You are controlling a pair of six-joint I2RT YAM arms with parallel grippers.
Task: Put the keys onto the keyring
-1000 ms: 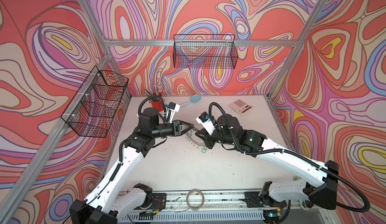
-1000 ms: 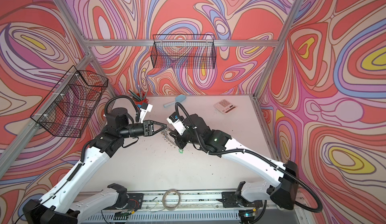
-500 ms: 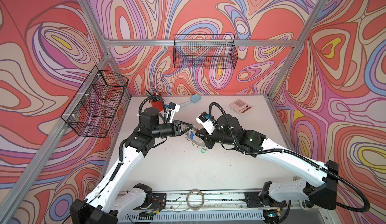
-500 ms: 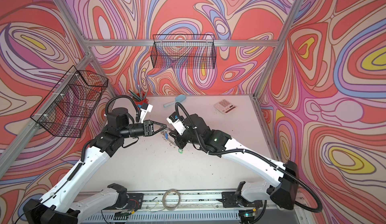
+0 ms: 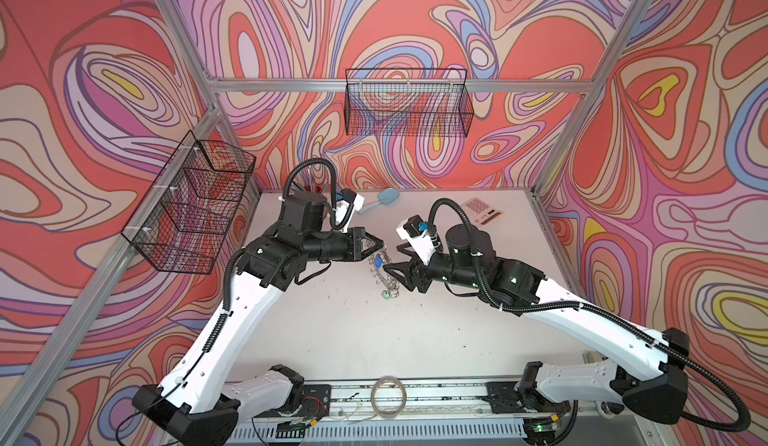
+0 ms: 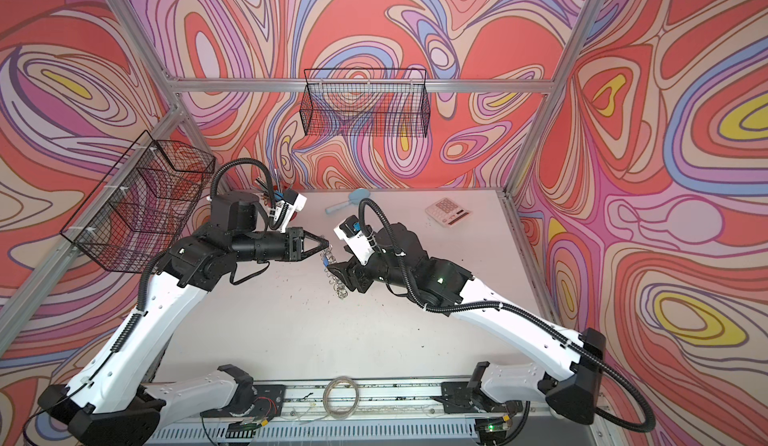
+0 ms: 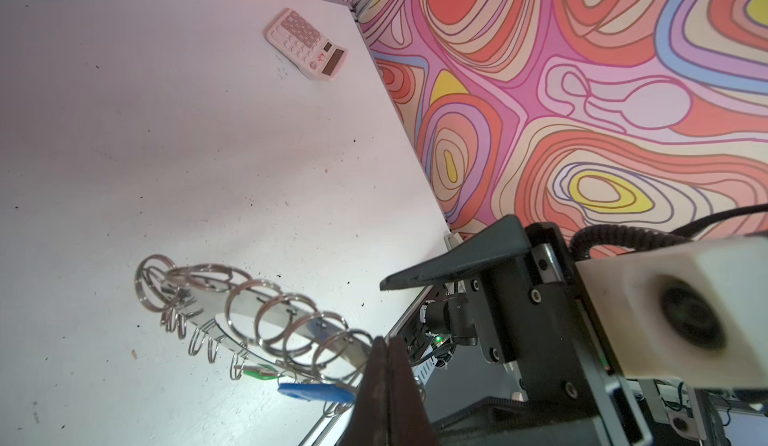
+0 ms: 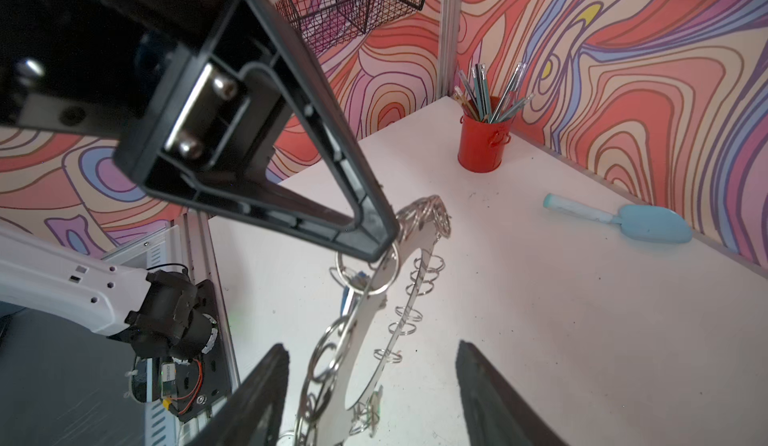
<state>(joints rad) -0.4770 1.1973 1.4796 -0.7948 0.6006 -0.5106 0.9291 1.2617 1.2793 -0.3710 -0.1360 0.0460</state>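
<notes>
Both top views look down from high up at the front, facing the back wall (image 5: 291, 149), and share nearly the whole table (image 5: 332, 331). The wrist cameras ride on the arms, very close to the keyring (image 7: 216, 304), and look at it from opposite sides, well above the table.

Light: bright, even and diffuse, from overhead.
Shadows: soft, faint patches on the table (image 5: 332, 331).
Glare: small glints on the keyring (image 7: 245, 319).
Blur: right gripper (image 8: 372, 344) fingers (image 8: 257, 394) soft, close to the lens.
Edges: wide-angle stretch toward the corners.
</notes>
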